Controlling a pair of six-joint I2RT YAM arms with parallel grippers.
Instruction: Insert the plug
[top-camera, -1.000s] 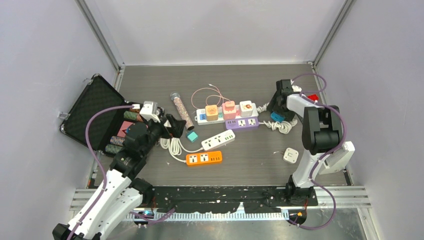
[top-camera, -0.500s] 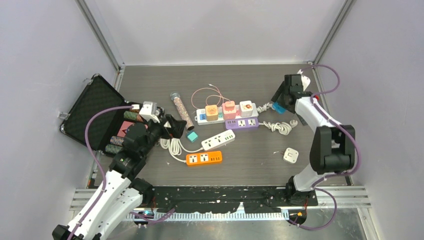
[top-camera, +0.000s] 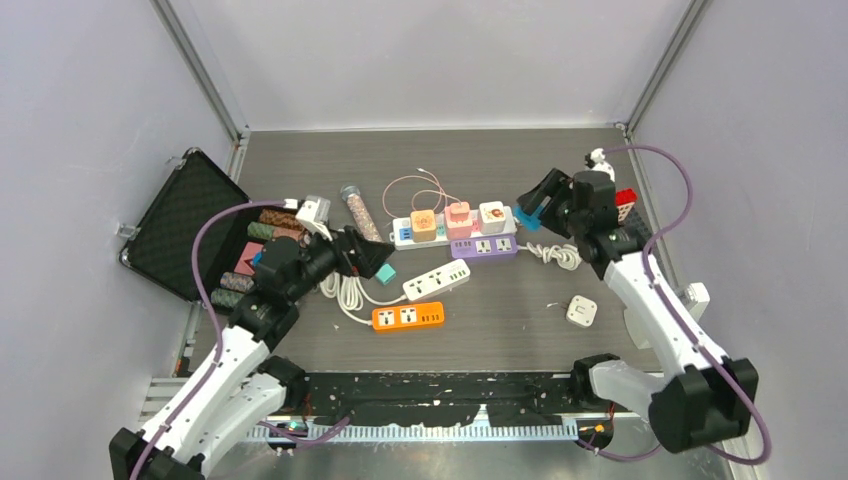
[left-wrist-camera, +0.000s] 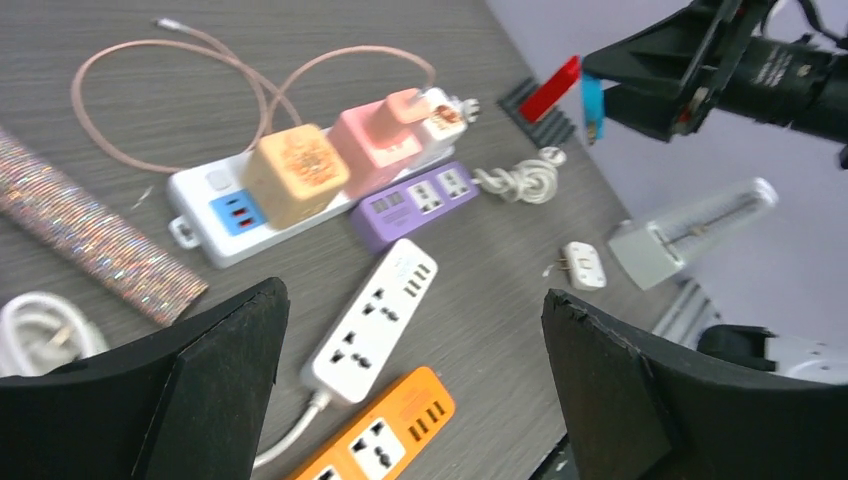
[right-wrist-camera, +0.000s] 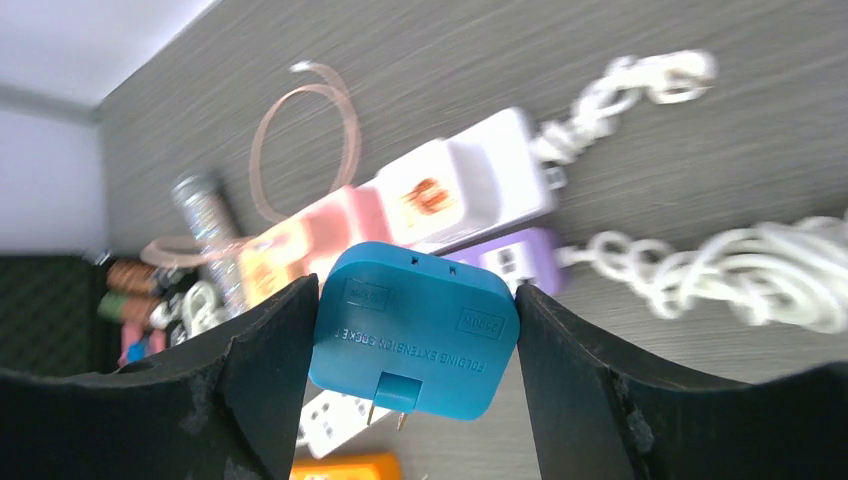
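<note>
My right gripper (top-camera: 533, 207) (right-wrist-camera: 415, 340) is shut on a blue folding plug (right-wrist-camera: 412, 330) with two brass prongs pointing down, held in the air right of the strips. It shows small in the top view (top-camera: 527, 217). Below it lie a white power strip (top-camera: 455, 224) carrying three cube adapters and a purple strip (top-camera: 484, 246). A second white strip (top-camera: 436, 281) (left-wrist-camera: 372, 319) and an orange strip (top-camera: 408, 316) (left-wrist-camera: 385, 440) lie nearer. My left gripper (top-camera: 378, 259) (left-wrist-camera: 412, 390) is open and empty, hovering left of these two strips.
An open black case (top-camera: 190, 225) with small items sits at the left. A glitter tube (top-camera: 362, 220), a pink cable (top-camera: 420, 185), a teal block (top-camera: 384, 272), coiled white cords (top-camera: 558, 254), a white plug (top-camera: 581, 311) and a red piece (top-camera: 626, 196) lie about.
My right arm has swung left and forward from the far right edge, carrying the blue plug toward the strips. My left gripper has shifted a little right toward the near strips.
</note>
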